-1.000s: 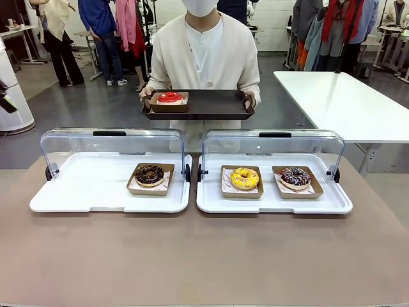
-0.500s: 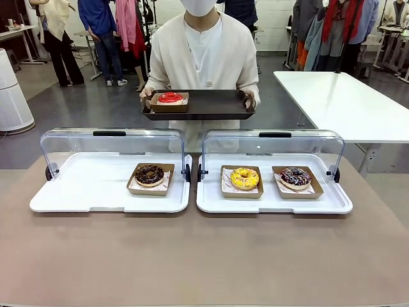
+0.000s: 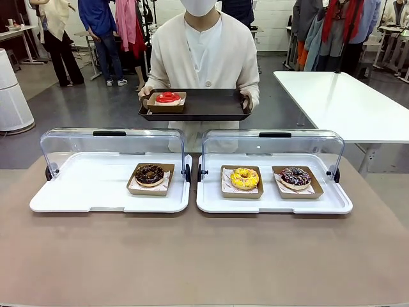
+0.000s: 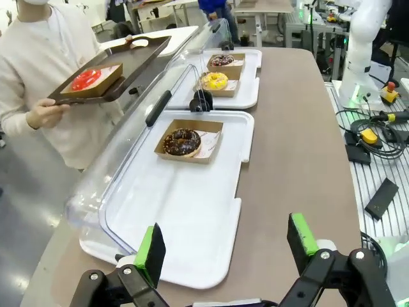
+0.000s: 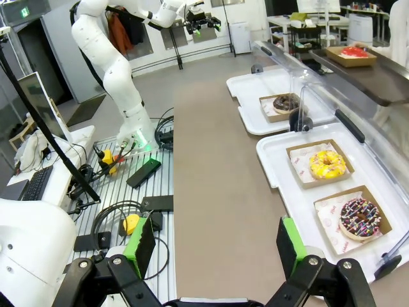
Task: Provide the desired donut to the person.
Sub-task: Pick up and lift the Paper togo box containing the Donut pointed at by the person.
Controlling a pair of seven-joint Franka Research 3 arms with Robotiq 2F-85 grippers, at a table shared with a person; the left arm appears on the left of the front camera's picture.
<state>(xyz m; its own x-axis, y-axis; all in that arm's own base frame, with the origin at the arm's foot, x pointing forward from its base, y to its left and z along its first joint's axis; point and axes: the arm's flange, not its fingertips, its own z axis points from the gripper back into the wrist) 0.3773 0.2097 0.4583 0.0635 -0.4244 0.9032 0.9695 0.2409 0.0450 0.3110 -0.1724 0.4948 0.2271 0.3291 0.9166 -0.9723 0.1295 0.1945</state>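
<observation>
Dark tray (image 3: 214, 102), red donut (image 3: 168, 97) already aboard, held level by the person (image 3: 203, 57) for another, I guess (left gripper (image 4: 225, 231) and right gripper (image 5: 216, 233) both gape, empty).

I saw my left gripper (image 4: 227, 240) as black linkage fingers with bright green pads (image 4: 146, 248) and silver screw heads at the joints, and the right gripper (image 5: 214, 242) looked the same. Across the table, the person (image 3: 203, 54) wore a cream buttoned cardigan with long sleeves, a white top and a white face mask.
</observation>
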